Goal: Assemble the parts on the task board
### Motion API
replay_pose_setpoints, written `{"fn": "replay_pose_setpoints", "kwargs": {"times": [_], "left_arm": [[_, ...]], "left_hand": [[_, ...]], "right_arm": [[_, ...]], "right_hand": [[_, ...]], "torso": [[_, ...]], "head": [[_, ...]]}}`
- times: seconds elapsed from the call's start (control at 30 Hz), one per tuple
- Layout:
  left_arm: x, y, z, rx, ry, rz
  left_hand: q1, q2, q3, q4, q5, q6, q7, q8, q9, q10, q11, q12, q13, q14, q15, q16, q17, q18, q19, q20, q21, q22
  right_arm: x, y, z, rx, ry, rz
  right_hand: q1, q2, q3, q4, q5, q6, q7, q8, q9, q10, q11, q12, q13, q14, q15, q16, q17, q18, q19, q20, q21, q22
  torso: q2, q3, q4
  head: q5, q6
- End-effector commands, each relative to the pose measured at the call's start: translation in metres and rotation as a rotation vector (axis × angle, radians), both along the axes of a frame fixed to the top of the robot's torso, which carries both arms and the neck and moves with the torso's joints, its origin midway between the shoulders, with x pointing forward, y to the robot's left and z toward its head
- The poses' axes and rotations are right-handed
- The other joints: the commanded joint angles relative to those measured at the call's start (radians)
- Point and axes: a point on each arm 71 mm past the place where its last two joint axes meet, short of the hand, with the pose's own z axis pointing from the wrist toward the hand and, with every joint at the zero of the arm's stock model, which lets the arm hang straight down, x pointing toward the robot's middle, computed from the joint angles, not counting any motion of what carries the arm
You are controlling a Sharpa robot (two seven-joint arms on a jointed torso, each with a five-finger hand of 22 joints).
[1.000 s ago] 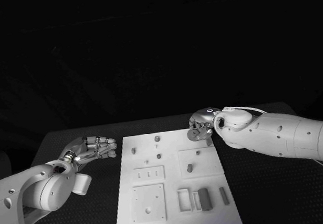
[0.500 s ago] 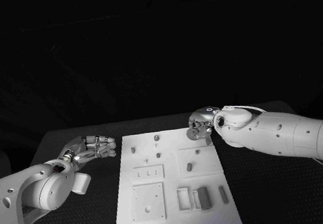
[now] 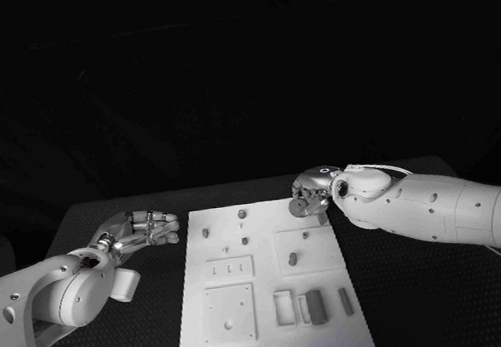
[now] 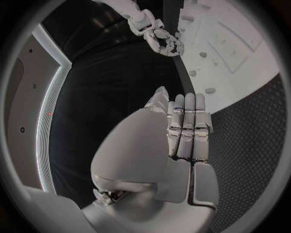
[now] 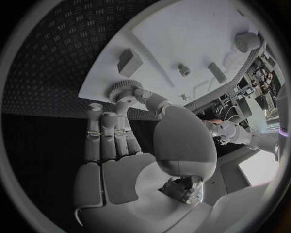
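On the black table lies the white task board, lengthwise away from the robot, between the two arms.

Right hand: over the board's far right corner. Thumb and fingertip pinch a small toothed gear; the other fingers lie side by side, extended toward the board's edge. From the head camera the gear appears as a grey disc just below the hand. Whether it touches the board I cannot tell.

Left hand: off the board's left edge, near its far end, above bare table. Fingers partly curled, pressed together, grasping nothing.

Board contents, head camera: three small pegs toward the far end; a raised square carrying one oval piece on the right; a small plate with three slots left of it; a larger square plate nearer; at the near right, an open frame, a dark grey block and a thin bar, lined up side by side.
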Motion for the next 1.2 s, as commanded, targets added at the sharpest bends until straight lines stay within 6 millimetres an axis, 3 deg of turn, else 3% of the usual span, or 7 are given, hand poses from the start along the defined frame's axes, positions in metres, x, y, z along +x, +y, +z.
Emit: {"fn": "replay_pose_setpoints", "kwargs": {"times": [0.03, 0.27, 0.5, 0.77, 0.93, 1.2], "left_arm": [[-0.0004, -0.0019, 0.0011, -0.005, -0.006, -0.018], [-0.0006, -0.0011, 0.0011, -0.004, -0.005, -0.017], [-0.0008, -0.0009, 0.0011, -0.003, -0.005, -0.017], [-0.0008, -0.0002, 0.0012, -0.002, -0.006, -0.015], [-0.0006, -0.0001, 0.0012, -0.002, -0.008, -0.014], [-0.0005, -0.0002, 0.0013, -0.001, -0.008, -0.013]], "left_hand": [[-0.006, -0.005, -0.005, 0.001, 0.005, 0.004, 0.001, -0.007, -0.001, 0.008, -0.002, -0.006, -0.001, 0.007, 0.002, -0.005, 0.001, 0.010, 0.005, -0.001, -0.004, -0.001], [-0.005, -0.005, -0.005, 0.000, 0.005, 0.005, 0.001, -0.007, -0.001, 0.008, -0.002, -0.006, 0.000, 0.007, 0.002, -0.005, 0.002, 0.010, 0.005, -0.001, -0.004, -0.001], [-0.005, -0.005, -0.005, 0.000, 0.005, 0.005, 0.001, -0.007, -0.001, 0.008, -0.002, -0.007, 0.000, 0.007, 0.002, -0.006, 0.002, 0.010, 0.005, -0.001, -0.004, 0.000], [-0.005, -0.005, -0.005, 0.001, 0.005, 0.005, 0.001, -0.007, -0.001, 0.008, -0.002, -0.007, 0.000, 0.007, 0.002, -0.006, 0.003, 0.010, 0.005, -0.001, -0.004, 0.000], [-0.004, -0.005, -0.005, 0.000, 0.005, 0.005, 0.001, -0.007, -0.001, 0.008, -0.002, -0.007, 0.000, 0.007, 0.002, -0.006, 0.003, 0.010, 0.005, -0.001, -0.005, 0.000], [-0.004, -0.004, -0.005, 0.000, 0.005, 0.005, 0.001, -0.007, -0.001, 0.009, -0.002, -0.008, 0.000, 0.007, 0.002, -0.007, 0.003, 0.010, 0.005, -0.001, -0.005, 0.000]], "right_arm": [[-0.0030, 0.0001, -0.0084, -0.019, 0.041, 0.010], [-0.0034, 0.0003, -0.0085, -0.017, 0.043, 0.019], [-0.0035, 0.0003, -0.0091, -0.019, 0.051, 0.023], [-0.0028, -0.0005, -0.0073, -0.068, 0.008, 0.044], [-0.0029, 0.0002, -0.0059, -0.079, -0.028, 0.061], [-0.0033, 0.0020, -0.0034, -0.092, -0.072, 0.081]], "right_hand": [[0.010, -0.004, 0.001, -0.011, 0.004, 0.020, 0.030, -0.002, 0.000, -0.073, 0.004, 0.005, -0.002, -0.005, 0.002, 0.006, -0.001, 0.015, -0.005, 0.002, 0.004, 0.016], [0.025, -0.002, 0.006, -0.048, 0.004, 0.004, 0.036, -0.012, -0.008, -0.080, 0.010, 0.009, -0.007, -0.010, 0.007, 0.007, -0.003, 0.015, -0.009, 0.004, 0.003, 0.015], [0.035, 0.021, 0.010, -0.086, 0.004, 0.005, 0.036, -0.011, -0.010, -0.083, 0.010, 0.014, -0.011, -0.011, 0.008, 0.010, -0.004, 0.015, -0.011, 0.007, 0.004, 0.015], [0.061, 0.046, 0.024, -0.139, 0.004, 0.053, 0.023, 0.016, -0.002, -0.074, -0.001, 0.028, -0.016, -0.005, -0.001, 0.019, -0.003, 0.015, -0.004, 0.007, 0.013, 0.016], [0.052, 0.045, 0.024, -0.134, 0.004, 0.095, 0.008, 0.039, 0.011, -0.060, -0.014, 0.038, -0.020, 0.006, -0.013, 0.028, -0.001, 0.015, 0.007, 0.004, 0.023, 0.017], [0.026, 0.046, 0.024, -0.091, 0.004, 0.146, -0.014, 0.065, 0.031, -0.020, -0.035, 0.051, -0.034, 0.031, -0.032, 0.045, 0.010, 0.015, 0.033, -0.012, 0.042, 0.017]], "torso": [[0.000, -0.0006, 0.0005], [0.000, -0.0005, 0.0000], [0.000, -0.0008, 0.0003], [0.000, -0.0008, -0.0001], [0.000, -0.0011, -0.0001], [-0.001, -0.0010, 0.0003]], "head": [[-0.001, 0.000], [-0.001, -0.002], [-0.001, -0.003], [-0.003, -0.003], [-0.004, -0.004], [-0.006, -0.002]]}}
